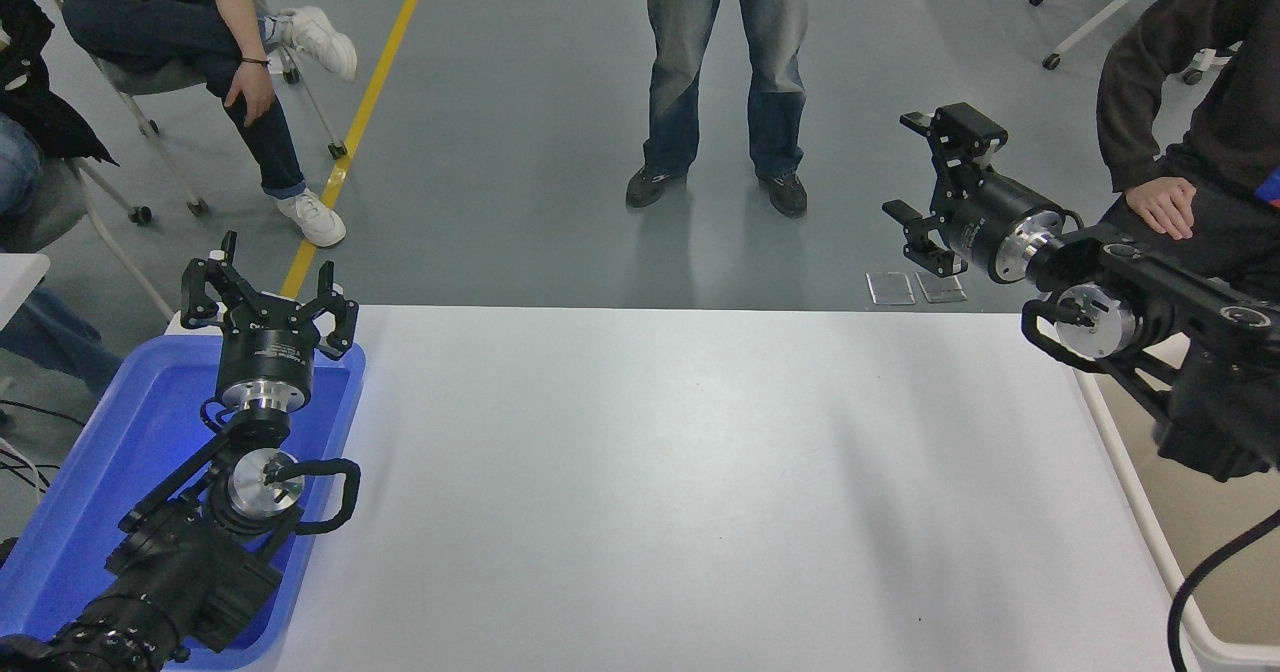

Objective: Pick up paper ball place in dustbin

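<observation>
Claws are being shown at opposite ends of the white table (660, 472). The right claw (935, 187) is being held raised beyond the table's far right corner, pointed up and to the left, with its fingers spread apart and nothing between them. The right arm is being stretched in from the right edge, its wrist and elbow joints passing above the dustbin (1140, 512). The dustbin is being seen just beside the table's right edge, with its long axis running from the near side to the far side; only its cream rim and part of its inner wall are being shown. The paper ball cannot be made out anywhere in view; whether it is lying inside the dustbin cannot be told. The left claw (268, 297) is being kept parked at the lower left, pointed away from the camera over the far end of the blue tray (90, 472), fingers spread wide. 4 people are being seen on the floor beyond the table.
</observation>
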Motion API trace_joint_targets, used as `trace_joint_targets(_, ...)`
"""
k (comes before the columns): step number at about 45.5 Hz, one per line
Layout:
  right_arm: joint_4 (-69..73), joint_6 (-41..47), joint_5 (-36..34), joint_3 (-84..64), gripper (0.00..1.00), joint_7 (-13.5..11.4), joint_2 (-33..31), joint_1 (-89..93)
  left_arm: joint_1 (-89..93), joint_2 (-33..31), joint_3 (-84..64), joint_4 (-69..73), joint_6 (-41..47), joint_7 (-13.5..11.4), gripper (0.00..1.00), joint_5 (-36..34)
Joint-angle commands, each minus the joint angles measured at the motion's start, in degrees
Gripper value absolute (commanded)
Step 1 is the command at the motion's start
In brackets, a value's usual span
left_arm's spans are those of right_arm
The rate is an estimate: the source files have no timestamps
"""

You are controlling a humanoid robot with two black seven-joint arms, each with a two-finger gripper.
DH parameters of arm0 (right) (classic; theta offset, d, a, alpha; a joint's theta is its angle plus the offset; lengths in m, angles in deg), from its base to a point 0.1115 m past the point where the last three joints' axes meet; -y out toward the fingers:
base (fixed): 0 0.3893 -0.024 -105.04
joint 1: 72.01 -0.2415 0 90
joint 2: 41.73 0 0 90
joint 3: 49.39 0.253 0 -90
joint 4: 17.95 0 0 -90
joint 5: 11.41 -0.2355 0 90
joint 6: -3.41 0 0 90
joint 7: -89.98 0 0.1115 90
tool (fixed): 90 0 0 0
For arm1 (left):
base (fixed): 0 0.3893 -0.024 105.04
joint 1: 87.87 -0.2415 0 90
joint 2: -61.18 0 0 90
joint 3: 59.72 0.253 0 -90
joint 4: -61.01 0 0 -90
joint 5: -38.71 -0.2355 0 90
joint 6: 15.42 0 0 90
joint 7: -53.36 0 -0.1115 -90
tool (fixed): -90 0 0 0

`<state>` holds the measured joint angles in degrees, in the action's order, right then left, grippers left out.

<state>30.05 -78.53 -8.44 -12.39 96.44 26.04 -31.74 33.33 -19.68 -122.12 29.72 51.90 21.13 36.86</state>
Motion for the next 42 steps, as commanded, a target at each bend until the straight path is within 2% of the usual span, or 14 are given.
trace_joint_targets(1,-0.7,5.1,-9.6,8.9,1.0,0.0,6.1,5.1,0.0,0.0,0.0,0.0,0.0,0.0,0.99,0.0)
trace_joint_targets(8,-4.0,8.9,-12.3,12.8,1.0,0.0,9.5,8.7,0.0,0.0,0.0,0.0,0.0,0.0,0.99,0.0)
trace_joint_targets(15,-11.4,17.3,-16.9,12.9,1.0,0.0,11.9,10.4,0.0,0.0,0.0,0.0,0.0,0.0,0.99,0.0)
trace_joint_targets(26,-19.7,26.8,-19.3,12.7,1.0,-0.1,12.4,13.3,0.0,0.0,0.0,0.0,0.0,0.0,0.99,0.0)
trace_joint_targets(42,-22.3,29.9,-19.4,13.1,1.0,0.0,12.3,17.3,0.0,0.0,0.0,0.0,0.0,0.0,0.99,0.0)
